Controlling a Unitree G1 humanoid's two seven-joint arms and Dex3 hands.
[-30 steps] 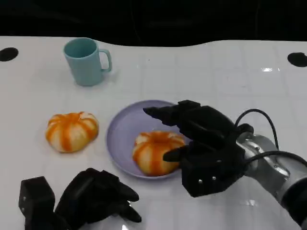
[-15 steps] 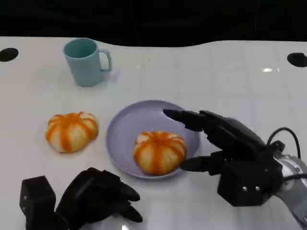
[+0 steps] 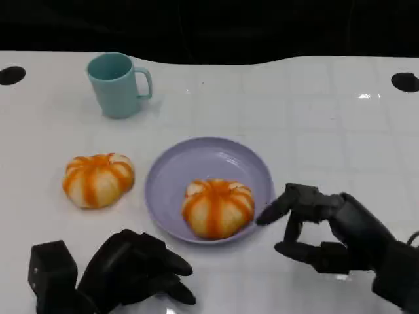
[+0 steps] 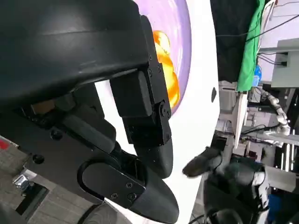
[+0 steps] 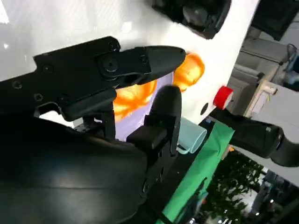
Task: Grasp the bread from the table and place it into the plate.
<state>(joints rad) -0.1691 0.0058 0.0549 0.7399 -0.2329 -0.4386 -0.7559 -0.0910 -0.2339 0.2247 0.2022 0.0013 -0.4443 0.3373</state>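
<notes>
One orange-striped bread (image 3: 217,207) lies on the near side of the lilac plate (image 3: 196,154) at the table's middle. A second bread of the same look (image 3: 98,179) sits on the table to the plate's left. My right hand (image 3: 330,232) hovers just right of the plate, fingers apart and holding nothing, with its fingertips (image 3: 268,212) close to the plated bread. My left hand (image 3: 134,268) rests near the front edge with its fingers curled in and nothing in them. The right wrist view shows the plated bread (image 5: 135,95) past my fingers (image 5: 154,58).
A teal mug (image 3: 118,84) stands at the back left. Black round holes (image 3: 12,74) mark the table's far corners. The white table runs wide to the right of the plate.
My right hand has pulled back from over the plate toward the front right, and its fingers have come away from the bread, which stays on the plate. The left hand has not moved.
</notes>
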